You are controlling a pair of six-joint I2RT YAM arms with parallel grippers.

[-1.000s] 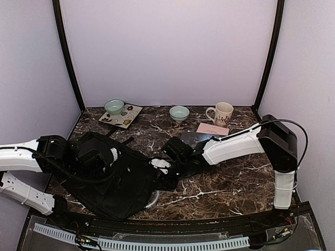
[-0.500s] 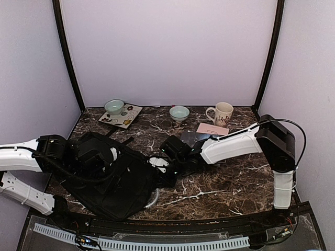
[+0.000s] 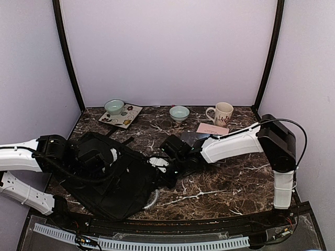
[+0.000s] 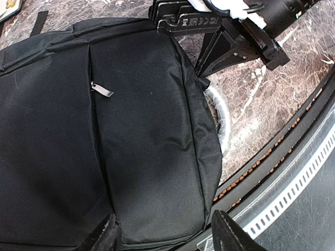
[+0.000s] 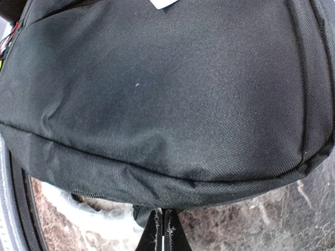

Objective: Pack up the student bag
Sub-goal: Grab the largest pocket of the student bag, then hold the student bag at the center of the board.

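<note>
The student bag (image 3: 118, 180) lies flat on the left half of the marble table (image 3: 230, 183), black, with a zip pull (image 4: 102, 91) on its front. Its grey-white handle (image 4: 220, 119) curves out from under the near edge. My left gripper (image 4: 167, 236) hovers open over the bag's near corner, with nothing between its fingers. My right gripper (image 5: 164, 230) is shut, its tips pressed against the bag's lower seam (image 5: 172, 185) beside a small black tab (image 5: 141, 217). Whether any fabric is pinched does not show. In the top view the right gripper (image 3: 166, 177) meets the bag's right edge.
At the back stand two green bowls (image 3: 114, 106) (image 3: 179, 113), a patterned plate (image 3: 125, 118) and a mug (image 3: 222, 113). A pink card (image 3: 212, 128) lies on a dark flat item (image 3: 193, 139) beside the right arm. A black rail (image 4: 293, 141) borders the table's front edge.
The right gripper's jaws have closed at the bag's edge, and that arm has edged slightly left. The left arm and the bag have stayed put.
</note>
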